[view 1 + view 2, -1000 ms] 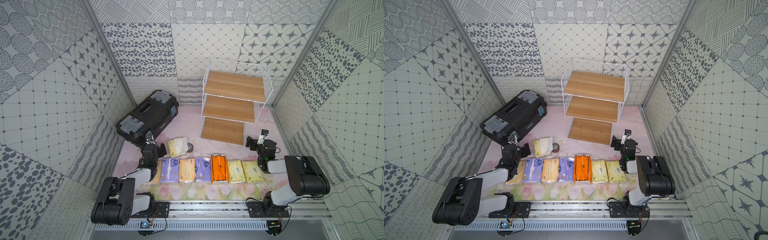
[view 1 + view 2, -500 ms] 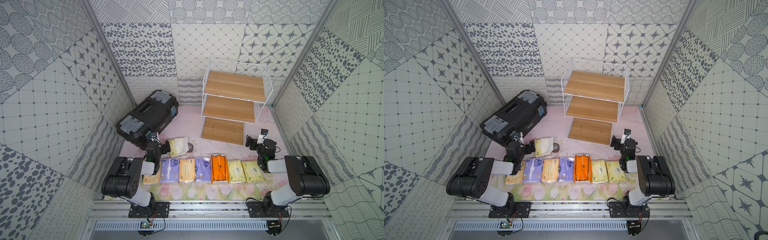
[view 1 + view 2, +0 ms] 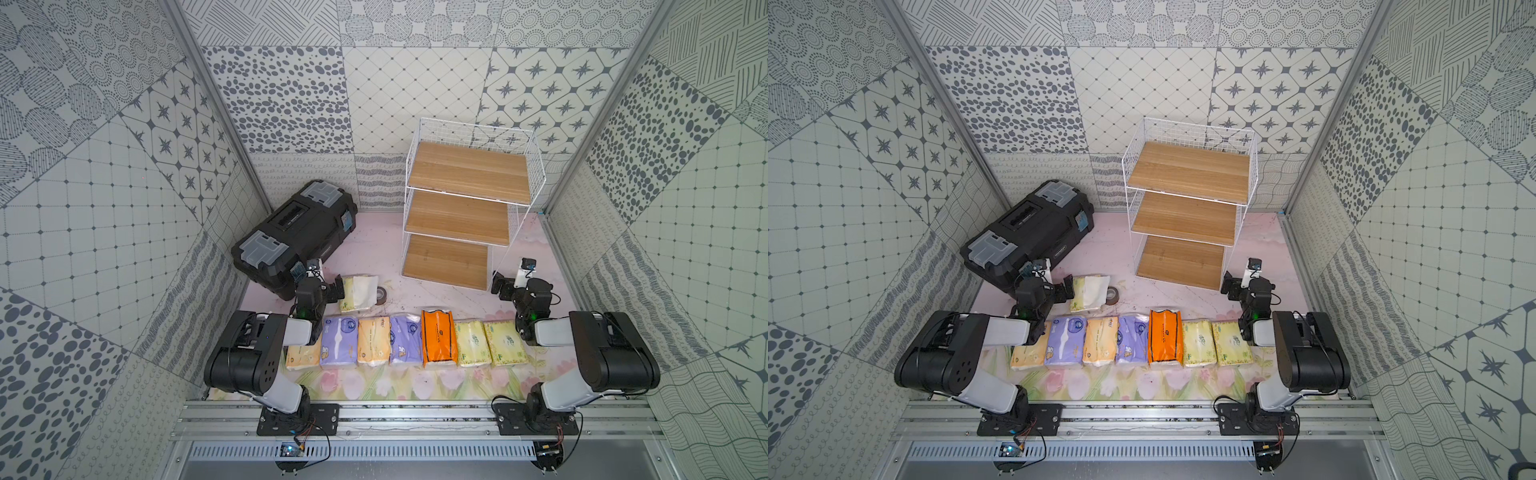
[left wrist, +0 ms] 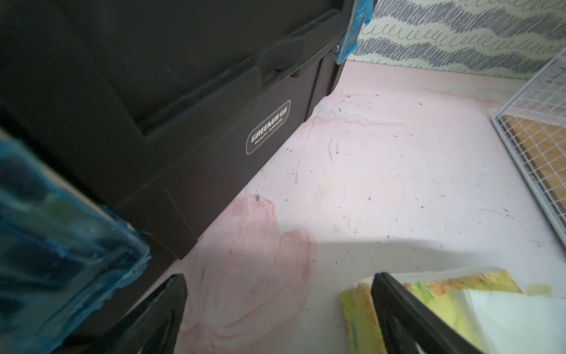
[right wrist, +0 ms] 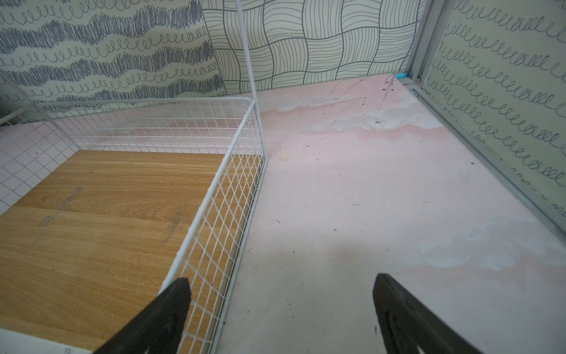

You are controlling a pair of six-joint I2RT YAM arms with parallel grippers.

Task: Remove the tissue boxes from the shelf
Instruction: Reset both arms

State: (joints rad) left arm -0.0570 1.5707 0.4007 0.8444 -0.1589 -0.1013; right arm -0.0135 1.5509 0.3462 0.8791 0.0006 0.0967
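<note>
shelf (image 3: 455,216) bare | lone yellow-green tissue box (image 3: 358,293) just right of left gripper (image 4: 278,277), long axis toward tabletop's back edge | jaws apart, empty | right gripper (image 5: 281,278) likewise apart, farther off

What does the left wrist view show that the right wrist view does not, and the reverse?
Left wrist only: the black toolbox and a yellow-green tissue pack lying beside the open left gripper. Right wrist only: the open right gripper and the enclosure's metal corner post. Both: the shelf with its white wire grid, and the pink floor.
</note>
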